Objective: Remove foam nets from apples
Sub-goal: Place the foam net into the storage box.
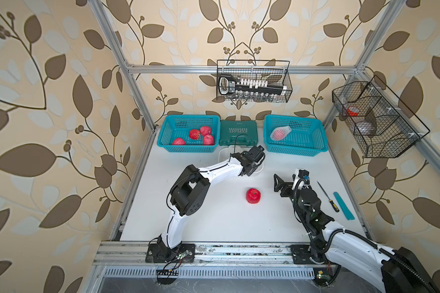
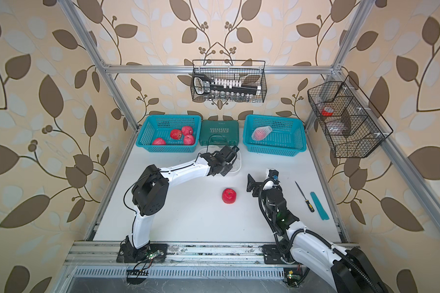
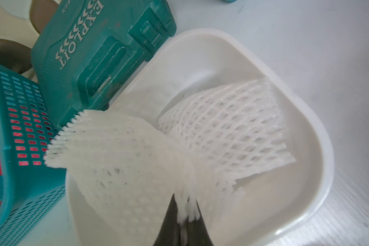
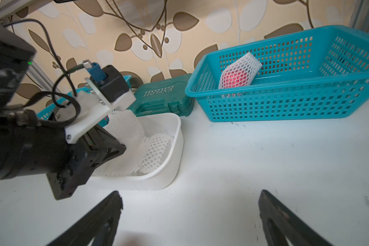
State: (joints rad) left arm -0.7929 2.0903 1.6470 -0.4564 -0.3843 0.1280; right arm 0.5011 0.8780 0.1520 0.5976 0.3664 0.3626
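Note:
My left gripper is shut on a white foam net, pinching its bunched end above the white tub. A second empty foam net lies inside the tub. One bare red apple rests on the table between the arms. Several bare apples sit in the left teal basket. An apple still wrapped in its net lies in the right teal basket. To the right of the loose apple, my right gripper stands open and empty well above the table.
A green tool case stands between the two baskets, right behind the tub. A small knife and a teal strip lie near the table's right edge. Two black wire baskets hang on the frame.

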